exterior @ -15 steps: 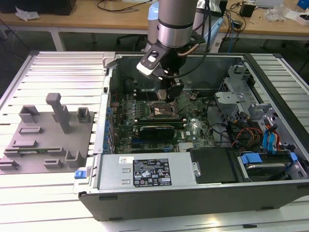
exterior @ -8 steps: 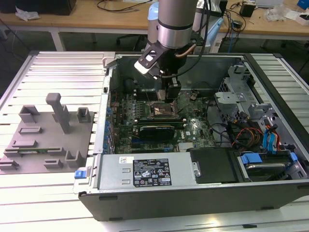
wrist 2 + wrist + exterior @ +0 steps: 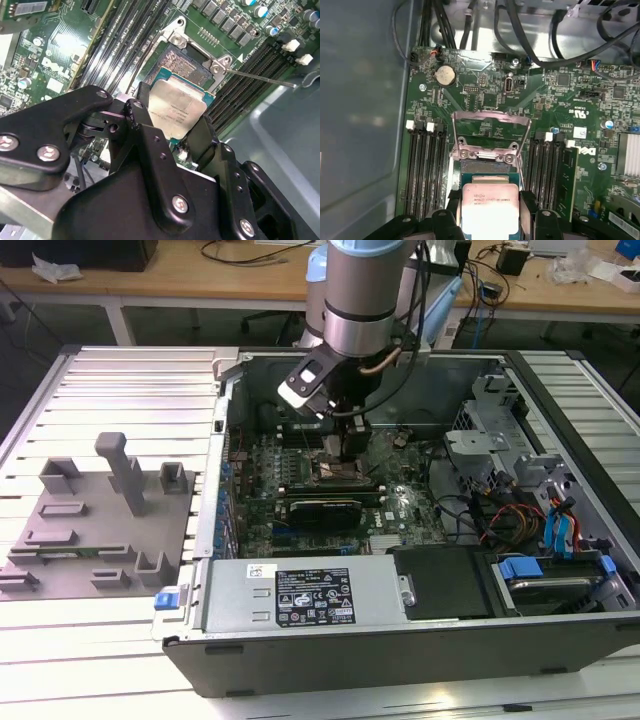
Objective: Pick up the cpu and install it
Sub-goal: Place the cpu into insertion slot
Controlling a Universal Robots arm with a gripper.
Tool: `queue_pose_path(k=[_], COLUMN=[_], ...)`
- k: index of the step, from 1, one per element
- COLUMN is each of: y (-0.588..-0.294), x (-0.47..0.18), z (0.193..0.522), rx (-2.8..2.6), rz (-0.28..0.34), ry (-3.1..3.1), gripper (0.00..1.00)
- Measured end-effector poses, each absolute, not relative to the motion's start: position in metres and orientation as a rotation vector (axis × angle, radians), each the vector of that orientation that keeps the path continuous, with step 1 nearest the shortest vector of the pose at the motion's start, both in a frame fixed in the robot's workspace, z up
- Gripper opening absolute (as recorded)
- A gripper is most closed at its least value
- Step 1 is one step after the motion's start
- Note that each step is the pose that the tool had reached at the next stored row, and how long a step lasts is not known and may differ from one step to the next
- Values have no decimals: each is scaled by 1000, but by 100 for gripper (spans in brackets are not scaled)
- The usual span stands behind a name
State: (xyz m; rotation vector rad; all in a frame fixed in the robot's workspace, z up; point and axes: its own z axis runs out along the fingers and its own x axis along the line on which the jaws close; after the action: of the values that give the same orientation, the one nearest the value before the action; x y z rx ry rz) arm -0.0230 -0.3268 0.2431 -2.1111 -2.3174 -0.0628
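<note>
Fingers of the gripper are closed on two opposite edges of the cpu, holding it flat with its pale metal top facing up. The chip is square, so it has no long axis; its edges run parallel to the frame of the open socket directly under it. Whether it is seated in the socket or hangs just above it cannot be told. In the second wrist view the gripper's black body hides the chip's near edge, and in the first wrist view the cpu is cut off by the picture's border. In the exterior view the gripper covers the chip. The socket's load plate stands raised at one end, and a thin lever sticks out beside it. Memory slots flank the socket on both sides, near the middle of the motherboard. The computer case lies open on a ribbed table, with grey fixture blocks toward the table's edge at the exterior view's left.
</note>
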Motion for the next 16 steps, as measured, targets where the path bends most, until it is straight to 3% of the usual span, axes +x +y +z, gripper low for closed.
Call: queue_pose_path(k=[16], y=[-327], x=[-23], z=[223], rx=[-2151], rz=[-56], ry=[-2287], gripper=[55])
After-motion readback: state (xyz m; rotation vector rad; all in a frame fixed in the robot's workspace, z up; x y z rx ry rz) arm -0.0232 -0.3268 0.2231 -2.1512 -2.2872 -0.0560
